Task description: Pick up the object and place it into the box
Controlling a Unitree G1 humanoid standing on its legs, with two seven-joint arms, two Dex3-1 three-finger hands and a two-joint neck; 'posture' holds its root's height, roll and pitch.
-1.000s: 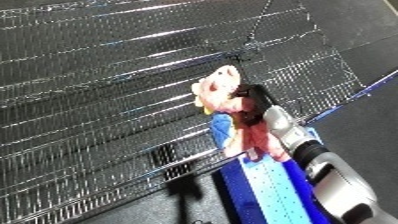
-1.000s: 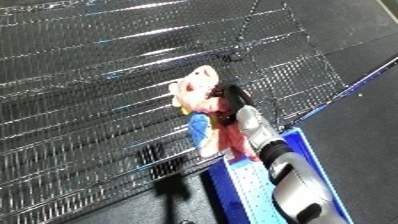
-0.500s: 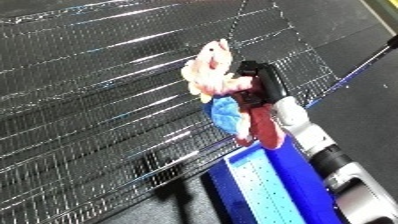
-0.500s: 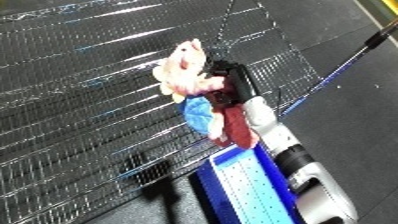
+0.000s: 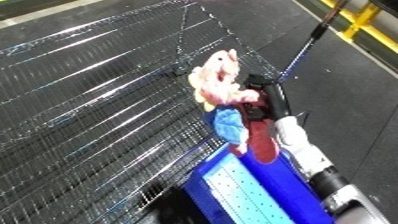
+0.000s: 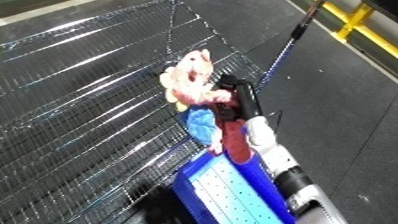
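A soft doll (image 5: 224,102) with a pale pink head, blue and red clothes hangs in the air above the wire mesh bin (image 5: 98,95). My right hand (image 5: 266,100) is shut on its body, with the white forearm (image 5: 302,150) running down to the lower right. The doll's head points up and away, its red legs (image 6: 233,145) dangle toward the blue box edge. My left hand shows in neither view.
A blue perforated crate (image 5: 244,192) sits at the bottom right, under the forearm. The dark floor (image 5: 355,85) lies right of the bin, with a yellow rail (image 5: 369,20) and a dark pole (image 5: 306,47) at the top right.
My right hand has moved the doll toward the edge of the mesh bin. The camera has also tilted, so the whole scene has shifted.
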